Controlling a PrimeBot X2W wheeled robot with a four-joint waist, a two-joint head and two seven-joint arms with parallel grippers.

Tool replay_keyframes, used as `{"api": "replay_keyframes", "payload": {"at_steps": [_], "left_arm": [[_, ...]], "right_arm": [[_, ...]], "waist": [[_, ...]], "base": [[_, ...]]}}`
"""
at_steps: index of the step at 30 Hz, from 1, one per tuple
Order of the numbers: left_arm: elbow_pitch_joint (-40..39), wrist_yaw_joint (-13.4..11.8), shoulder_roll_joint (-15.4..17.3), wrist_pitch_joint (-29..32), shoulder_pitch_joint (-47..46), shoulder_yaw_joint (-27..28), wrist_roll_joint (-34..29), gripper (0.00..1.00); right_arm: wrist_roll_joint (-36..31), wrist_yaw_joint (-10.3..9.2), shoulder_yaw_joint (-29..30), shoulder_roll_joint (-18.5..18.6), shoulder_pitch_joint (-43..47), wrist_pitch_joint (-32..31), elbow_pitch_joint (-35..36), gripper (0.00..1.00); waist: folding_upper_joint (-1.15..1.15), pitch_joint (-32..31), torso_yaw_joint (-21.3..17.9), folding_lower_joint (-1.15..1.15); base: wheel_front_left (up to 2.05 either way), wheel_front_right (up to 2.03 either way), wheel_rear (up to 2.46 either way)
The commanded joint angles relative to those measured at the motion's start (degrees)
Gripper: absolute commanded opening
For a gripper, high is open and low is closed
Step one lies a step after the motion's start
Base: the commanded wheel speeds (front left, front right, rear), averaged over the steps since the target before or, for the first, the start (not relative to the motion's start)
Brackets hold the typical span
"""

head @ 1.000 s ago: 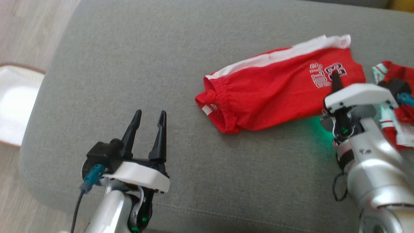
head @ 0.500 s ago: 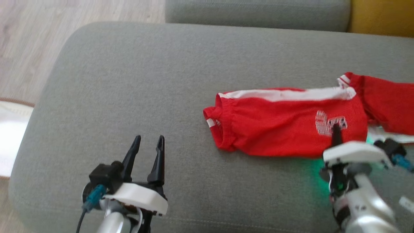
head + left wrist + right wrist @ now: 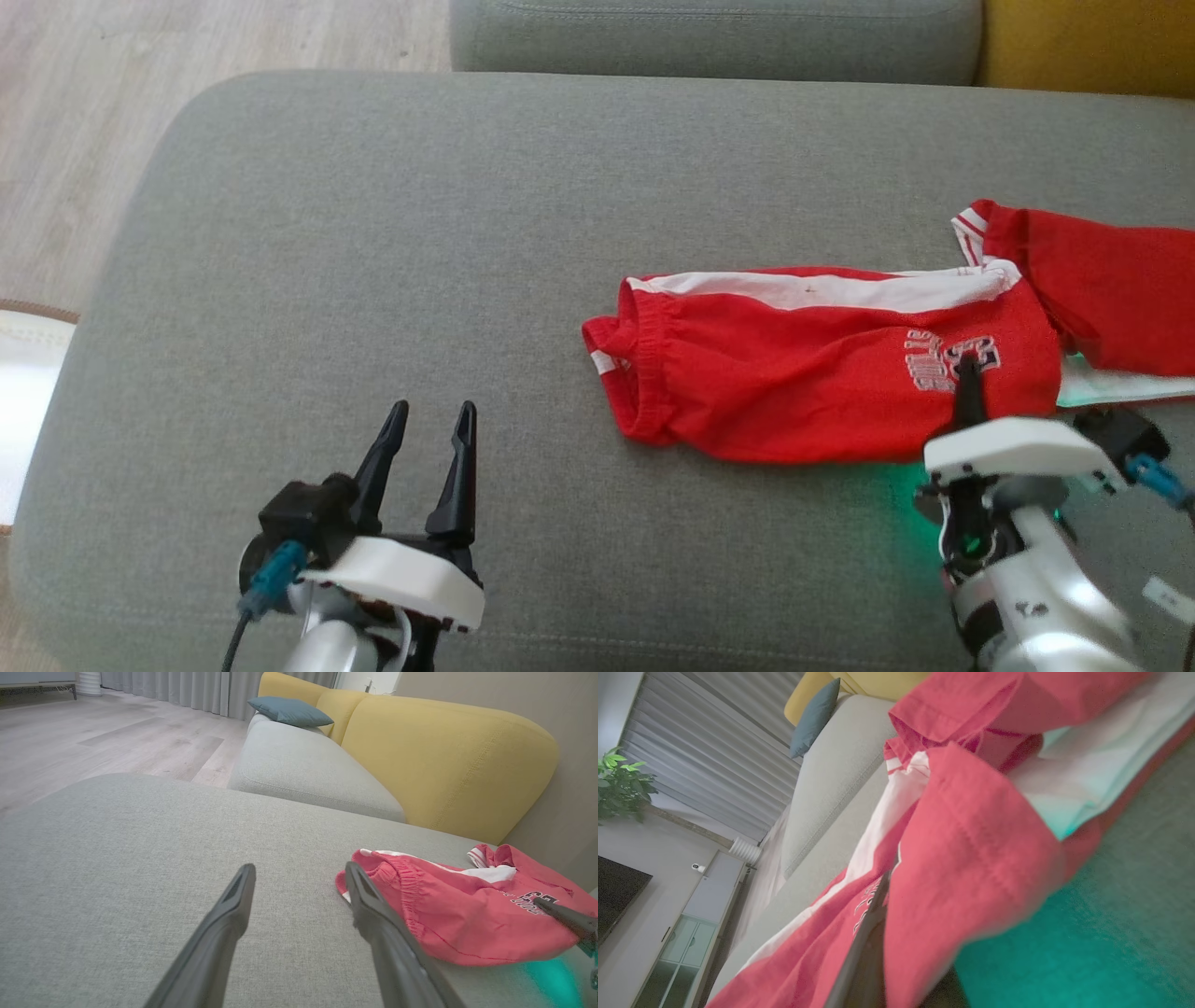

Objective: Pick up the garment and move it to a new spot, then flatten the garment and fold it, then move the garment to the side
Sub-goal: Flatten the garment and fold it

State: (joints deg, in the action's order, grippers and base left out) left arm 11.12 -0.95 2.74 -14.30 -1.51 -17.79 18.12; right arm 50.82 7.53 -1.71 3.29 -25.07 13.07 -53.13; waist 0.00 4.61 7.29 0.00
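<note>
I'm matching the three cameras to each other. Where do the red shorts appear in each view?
Head view: red shorts right of centre, right gripper shut on the lettering.
Left wrist view: red shorts at lower right, waistband leftward.
Right wrist view: red shorts close up, lower left through centre.
Shared landmark: yellow sofa back.

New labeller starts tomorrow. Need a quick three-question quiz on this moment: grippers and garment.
1. True or false: the left gripper holds the red shorts.
2. The right gripper is shut on the shorts at: A) the elastic waistband; B) the leg end by the printed lettering; C) nowhere, its jaws stand open.
3. What colour is the stripe along the shorts' side?
Key: 1 false: its jaws stand open over the grey cushion, apart from the shorts. 2 B. 3 white.
</note>
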Motion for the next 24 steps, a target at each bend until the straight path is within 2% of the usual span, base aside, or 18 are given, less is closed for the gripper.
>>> {"api": "replay_keyframes", "payload": {"at_steps": [1, 10, 24], "left_arm": [[-1.8, 0.11, 0.14, -0.7, -2.66, 1.77, -0.68, 1.0], [-1.46, 0.37, 0.14, -0.7, -2.73, 2.26, -1.12, 1.0], [-1.09, 0.19, 0.14, -0.7, -3.06, 1.51, -0.89, 1.0]], "right_arm": [[-0.78, -0.04, -1.61, -0.41, -3.0, 0.69, 2.15, 0.0], [-4.12, -0.04, -4.59, -0.41, -3.44, 1.8, 7.27, 0.0], [-6.64, -0.04, -19.88, -0.41, -0.23, 1.42, 17.17, 0.0]], "waist": [[0.0, 0.01, 0.16, 0.0], [0.0, 0.09, 1.55, 0.0], [0.0, -0.16, 4.09, 0.0]], "base": [[0.0, 0.0, 0.0], [0.0, 0.0, 0.0], [0.0, 0.0, 0.0]]}}
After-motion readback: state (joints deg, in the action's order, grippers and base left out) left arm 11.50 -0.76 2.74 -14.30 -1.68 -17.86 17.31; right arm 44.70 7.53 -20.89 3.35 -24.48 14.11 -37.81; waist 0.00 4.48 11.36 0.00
